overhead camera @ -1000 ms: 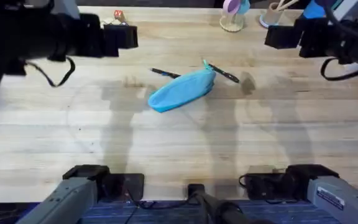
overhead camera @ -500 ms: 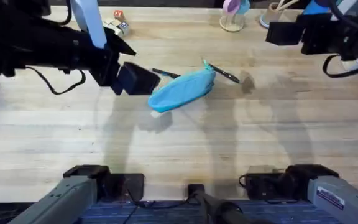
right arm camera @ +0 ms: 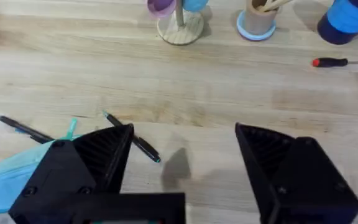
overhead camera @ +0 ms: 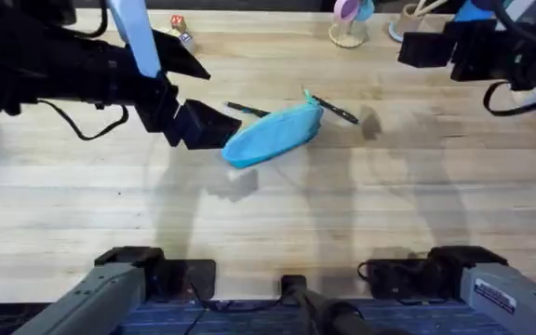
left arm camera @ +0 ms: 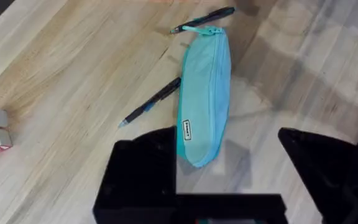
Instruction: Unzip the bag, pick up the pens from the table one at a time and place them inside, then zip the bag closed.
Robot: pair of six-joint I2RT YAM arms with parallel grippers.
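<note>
The bag (overhead camera: 274,135) lies zipped shut on the desk (overhead camera: 268,233), nearer the far edge than the near one and about midway between the side edges; one of the pens (overhead camera: 247,110) lies at its left side, seemingly touching the fabric, and the other pen (overhead camera: 336,110) lies by the zipper pull (left arm camera: 199,28) at its far right end. The risk, as I judge it, is that a grip on the pouch's closed end drags or pivots the soft fabric, which could roll the nearby pen away or leave the pull hard to reach; a pinch that catches the pen along with the cloth would also spoil the hold. The left gripper (left arm camera: 238,171) hangs spread wide over the bag's near left end, holding nothing; the right gripper (right arm camera: 185,162) hovers near the far right corner, likewise spread and empty.
</note>
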